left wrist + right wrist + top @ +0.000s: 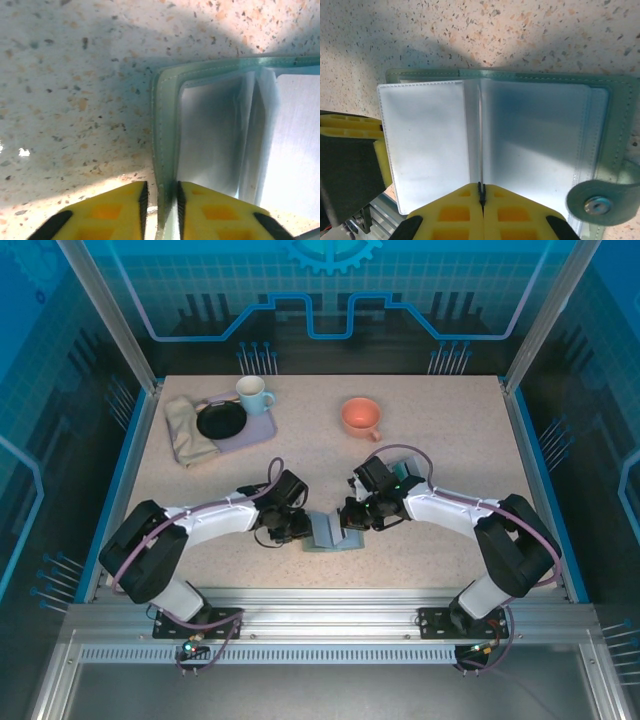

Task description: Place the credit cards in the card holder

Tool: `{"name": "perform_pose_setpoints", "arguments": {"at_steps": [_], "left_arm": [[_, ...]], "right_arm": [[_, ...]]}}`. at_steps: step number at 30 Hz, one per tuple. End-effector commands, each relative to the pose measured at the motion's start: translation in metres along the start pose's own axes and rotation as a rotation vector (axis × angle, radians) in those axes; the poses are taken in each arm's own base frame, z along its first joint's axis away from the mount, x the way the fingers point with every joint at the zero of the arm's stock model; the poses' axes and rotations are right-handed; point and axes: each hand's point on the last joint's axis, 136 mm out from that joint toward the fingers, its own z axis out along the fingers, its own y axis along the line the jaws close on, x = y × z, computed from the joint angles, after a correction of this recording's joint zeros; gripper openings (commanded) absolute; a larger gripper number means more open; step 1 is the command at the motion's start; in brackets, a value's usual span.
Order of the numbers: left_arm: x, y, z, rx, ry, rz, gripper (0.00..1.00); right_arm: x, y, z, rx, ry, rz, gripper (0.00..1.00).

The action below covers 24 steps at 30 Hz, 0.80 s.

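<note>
The open card holder (330, 532) has its cover edge between the open jaws of the left gripper (160, 200). A thin inner sleeve (480, 145) is clamped tight by the right gripper (481, 196).

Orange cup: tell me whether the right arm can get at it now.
Probably not yet: the right gripper is shut on an inner sleeve of the card holder. The table between it and the orange cup looks bare, so letting go should free the way.

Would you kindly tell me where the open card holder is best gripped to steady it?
Grip the card holder by its upturned green cover edge, from the robot's left: it stands up thin enough to pinch, and the left gripper is open around it.
</note>
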Motion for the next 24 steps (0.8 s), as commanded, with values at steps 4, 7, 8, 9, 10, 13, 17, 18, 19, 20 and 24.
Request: {"name": "perform_pose_setpoints", "arguments": {"at_steps": [4,7,8,9,10,13,17,18,19,20,24], "left_arm": [[0.000,0.013,-0.015,-0.023,-0.069,-0.030,0.33],[-0.002,0.007,-0.017,-0.003,-0.076,-0.021,0.34],[-0.003,0.005,-0.016,0.000,-0.071,-0.016,0.34],[-0.003,0.003,-0.015,-0.001,-0.064,-0.015,0.34],[-0.004,0.002,-0.014,-0.003,-0.060,-0.013,0.34],[-0.005,-0.004,-0.013,0.015,-0.058,-0.005,0.42],[-0.005,-0.005,-0.012,0.024,-0.059,-0.004,0.50],[-0.005,-0.005,-0.011,0.025,-0.056,-0.003,0.50],[-0.005,-0.005,-0.010,0.027,-0.055,-0.003,0.50],[-0.005,-0.005,-0.008,0.028,-0.051,-0.004,0.48],[-0.004,-0.002,0.001,0.012,-0.035,-0.006,0.30]], "right_arm": [[-0.005,0.001,-0.004,-0.015,-0.016,0.007,0.06],[-0.007,0.002,-0.004,-0.020,-0.014,0.009,0.06],[-0.007,0.002,-0.004,-0.017,-0.013,0.010,0.06],[-0.007,0.002,-0.004,-0.017,-0.013,0.009,0.06],[-0.008,0.002,-0.005,-0.015,-0.016,0.009,0.06],[-0.008,0.003,-0.007,-0.011,-0.023,-0.005,0.07],[-0.006,0.005,-0.002,-0.037,-0.012,-0.004,0.06],[-0.006,0.006,0.001,-0.048,-0.008,0.001,0.06],[-0.007,0.009,0.003,-0.061,-0.007,0.003,0.06],[-0.009,0.011,0.004,-0.074,-0.011,0.002,0.06],[-0.002,0.002,0.016,-0.071,0.018,0.023,0.05]]}}
